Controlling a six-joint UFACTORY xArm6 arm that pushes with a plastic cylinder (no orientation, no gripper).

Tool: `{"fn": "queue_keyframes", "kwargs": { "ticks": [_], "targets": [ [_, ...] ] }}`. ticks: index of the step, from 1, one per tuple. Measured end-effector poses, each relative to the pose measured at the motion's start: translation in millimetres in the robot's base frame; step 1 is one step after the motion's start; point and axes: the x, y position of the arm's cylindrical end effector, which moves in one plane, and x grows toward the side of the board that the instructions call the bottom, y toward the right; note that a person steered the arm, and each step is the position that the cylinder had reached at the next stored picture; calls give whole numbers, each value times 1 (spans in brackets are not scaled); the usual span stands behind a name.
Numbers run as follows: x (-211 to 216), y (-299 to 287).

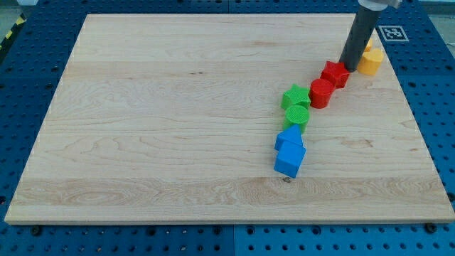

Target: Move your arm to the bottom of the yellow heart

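- My tip (348, 66) is resting on the wooden board (178, 121) near the view's top right corner, at the lower end of my dark rod (358, 39), which is leaning in from the view's top edge
- I am carrying no claw at all, only this bare rod, so nothing is being clenched, released or grasped
- The yellow block (370, 60), the task's heart as far as I can make out its shape, is sitting just to the view's right of my tip, partly hidden behind the rod, close to the board's top right corner
- My tip is standing at the yellow block's left side, between it and the red star-like block (335, 73), and I cannot tell whether it is touching either one
- The red star-like block is lying just below and left of my tip, touching a red cylinder (321, 93) further down to the view's left
- A green star (295, 95) is sitting beside the red cylinder, with a green cylinder (297, 116) just below it
- Two blue blocks are ending the diagonal chain: a blue triangular block (288, 135) pressing against a blue cube (290, 160) below it
- The blue pegboard table (434, 85) is surrounding the board on all sides
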Motion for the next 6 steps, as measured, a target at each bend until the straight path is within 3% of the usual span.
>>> {"fn": "queue_keyframes", "kwargs": {
  "ticks": [3,6],
  "targets": [
    [10,7],
    [35,58]
  ]
}}
